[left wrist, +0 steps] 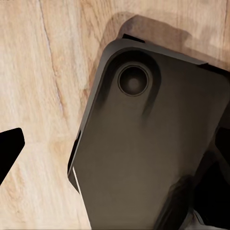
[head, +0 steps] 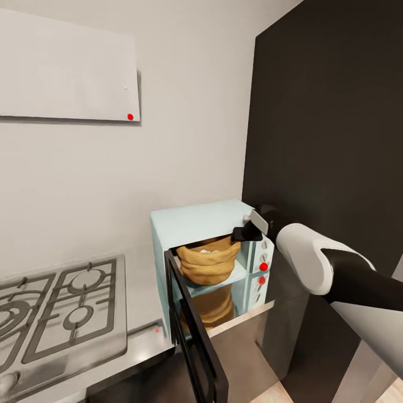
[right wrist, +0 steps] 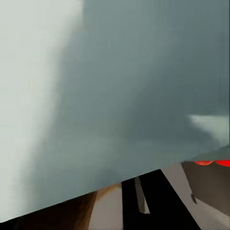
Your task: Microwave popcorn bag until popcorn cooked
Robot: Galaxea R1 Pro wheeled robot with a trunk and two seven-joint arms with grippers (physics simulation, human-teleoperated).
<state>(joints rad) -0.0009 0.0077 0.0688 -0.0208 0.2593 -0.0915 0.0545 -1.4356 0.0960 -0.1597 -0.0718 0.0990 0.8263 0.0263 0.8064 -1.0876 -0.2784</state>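
The pale-blue microwave [head: 196,221] stands on the grey countertop [head: 140,291] with its dark glass door [head: 193,347] swung wide open toward me. The tan popcorn bag [head: 208,263] sits upright on the shelf inside, rolled rim up. My right gripper [head: 239,235] is at the upper front edge of the opening, just above the bag and beside the knob panel [head: 263,266]; its black fingers overlap, so their state is unclear. The right wrist view is pressed close to the microwave's blue wall [right wrist: 120,96]. My left gripper [left wrist: 115,148] hangs low over the floor, fingertips [left wrist: 9,148] far apart, holding nothing.
A grated gas hob [head: 61,308] lies on the counter left of the microwave. A tall dark cabinet [head: 330,112] rises right behind it, and a white wall cabinet [head: 67,73] hangs upper left. The left wrist view shows wooden floor [left wrist: 43,72] and my dark base [left wrist: 143,143].
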